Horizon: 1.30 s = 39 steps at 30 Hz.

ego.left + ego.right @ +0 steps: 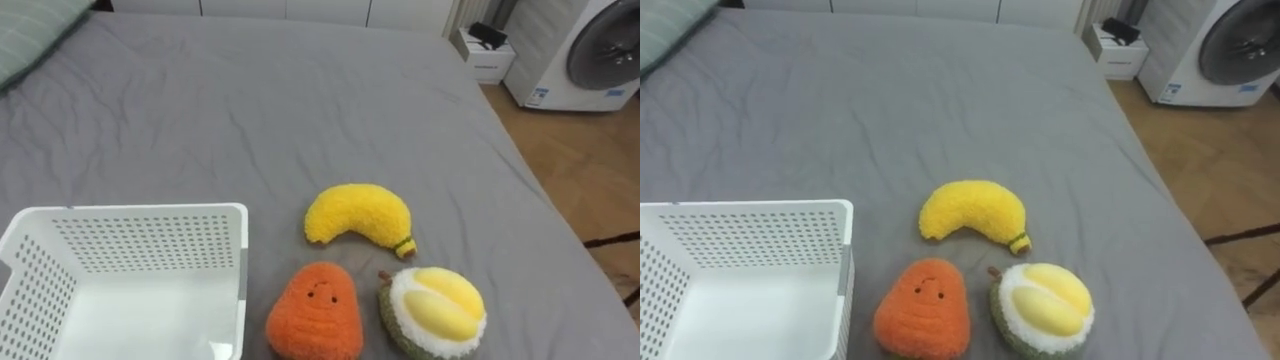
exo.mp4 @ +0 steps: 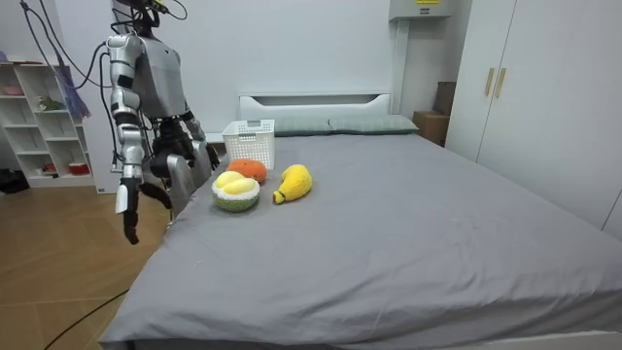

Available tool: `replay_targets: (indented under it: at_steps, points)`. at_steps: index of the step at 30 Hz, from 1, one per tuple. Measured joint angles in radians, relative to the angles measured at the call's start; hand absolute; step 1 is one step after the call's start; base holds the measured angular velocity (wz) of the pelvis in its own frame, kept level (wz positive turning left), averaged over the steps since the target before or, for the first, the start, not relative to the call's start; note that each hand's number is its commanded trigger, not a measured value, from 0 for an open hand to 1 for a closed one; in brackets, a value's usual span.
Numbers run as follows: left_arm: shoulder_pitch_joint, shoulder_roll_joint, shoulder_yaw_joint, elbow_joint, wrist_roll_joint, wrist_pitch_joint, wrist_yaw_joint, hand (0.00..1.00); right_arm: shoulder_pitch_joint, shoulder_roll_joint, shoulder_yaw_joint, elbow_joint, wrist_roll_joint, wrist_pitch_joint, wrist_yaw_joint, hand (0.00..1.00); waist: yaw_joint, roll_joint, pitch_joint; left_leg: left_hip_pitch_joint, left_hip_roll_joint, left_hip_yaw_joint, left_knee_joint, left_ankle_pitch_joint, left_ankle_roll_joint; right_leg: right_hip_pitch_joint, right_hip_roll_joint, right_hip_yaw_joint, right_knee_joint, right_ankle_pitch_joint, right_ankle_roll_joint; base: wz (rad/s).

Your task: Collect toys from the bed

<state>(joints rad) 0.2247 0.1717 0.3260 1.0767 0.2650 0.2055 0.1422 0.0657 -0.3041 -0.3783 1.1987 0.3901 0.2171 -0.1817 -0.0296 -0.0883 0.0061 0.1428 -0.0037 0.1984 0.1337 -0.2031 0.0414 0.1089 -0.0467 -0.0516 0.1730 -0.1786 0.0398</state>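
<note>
Basket, plush banana, room view, right robot hand hanging bedside

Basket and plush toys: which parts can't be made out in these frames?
white basket: near end cut off by the left eye view's bottom edge.
orange toy: base cut off by that same edge.
Room view: orange toy partly hidden behind the durian toy.

In the upper left of the frame, the robot has a silver-grey chest and arms with black joints. Its dark right hand carries a white tag, and black cables rise from the shoulders.
</note>
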Motion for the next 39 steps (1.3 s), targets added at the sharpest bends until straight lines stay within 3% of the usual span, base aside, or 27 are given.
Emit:
replay_targets:
  at_steps: [4, 6, 8, 13, 20, 24, 29, 39]
  points:
    - [0.005, 0.003, 0.002, 0.0, 0.001, -0.03, 0.008, 0.0, -0.011, 0.0, 0.003, -0.226, -0.001, -0.051, -0.064, 0.0, 0.012, -0.001, -0.0006, -0.007, 0.006, 0.013, 0.003, 0.001, -0.002, -0.011, 0.004, 0.002, 0.0, 0.007, -0.003, -0.03]
    - [0.01, 0.003, -0.006, -0.001, 0.0, -0.041, 0.009, 0.0, -0.017, 0.001, 0.008, -0.346, -0.002, -0.054, -0.079, 0.0, 0.015, -0.002, -0.0041, -0.015, 0.008, 0.016, 0.006, 0.003, -0.004, -0.025, 0.005, -0.005, 0.008, 0.008, -0.005, -0.02]
    - [0.015, 0.004, -0.037, -0.008, 0.001, -0.046, 0.011, 0.0, -0.019, 0.001, 0.039, -0.515, -0.002, -0.076, -0.093, 0.0, 0.013, 0.011, -0.0074, -0.029, 0.011, 0.016, 0.012, 0.003, -0.004, -0.039, 0.006, -0.01, 0.013, 0.009, -0.007, -0.02]
    - [0.025, 0.003, -0.037, -0.006, 0.001, -0.061, 0.012, 0.0, -0.042, 0.002, 0.08, -0.694, -0.005, -0.097, -0.09, 0.0, 0.015, 0.014, -0.0067, -0.03, 0.012, 0.016, 0.01, 0.003, -0.005, -0.04, 0.007, -0.011, 0.013, 0.01, -0.008, 0.0]
    - [0.058, -0.005, -0.077, -0.047, 0.003, -0.063, 0.028, 0.0, -0.039, 0.019, 0.147, -0.888, -0.178, -0.098, -0.055, 0.0, 0.02, 0.025, -0.0072, -0.032, 0.012, 0.014, 0.013, 0.003, -0.005, -0.041, 0.006, -0.012, 0.015, 0.01, -0.008, 0.0]
    - [0.059, -0.016, -0.081, -0.051, 0.005, -0.062, 0.036, 0.0, -0.039, 0.025, 0.185, -0.913, -0.298, -0.099, -0.011, 0.0, 0.035, 0.028, -0.0097, -0.032, 0.012, 0.015, 0.013, 0.003, -0.005, -0.04, 0.006, -0.013, 0.016, 0.01, -0.008, 0.0]
    - [0.061, -0.024, -0.104, -0.059, 0.006, -0.055, 0.038, 0.0, -0.038, 0.028, 0.296, -0.9, -0.493, -0.094, 0.085, 0.0, 0.044, 0.025, -0.0118, -0.032, 0.013, 0.011, 0.014, 0.003, -0.005, -0.038, 0.006, -0.018, 0.015, 0.01, -0.008, 0.02]
    - [0.057, -0.033, -0.105, -0.083, 0.004, -0.049, 0.037, 0.0, -0.027, 0.03, 0.36, -0.78, -0.691, -0.069, 0.279, 0.0, 0.072, 0.022, -0.0137, -0.026, 0.011, -0.009, 0.019, 0.003, -0.005, -0.019, 0.003, -0.04, 0.012, 0.01, -0.008, 0.06]
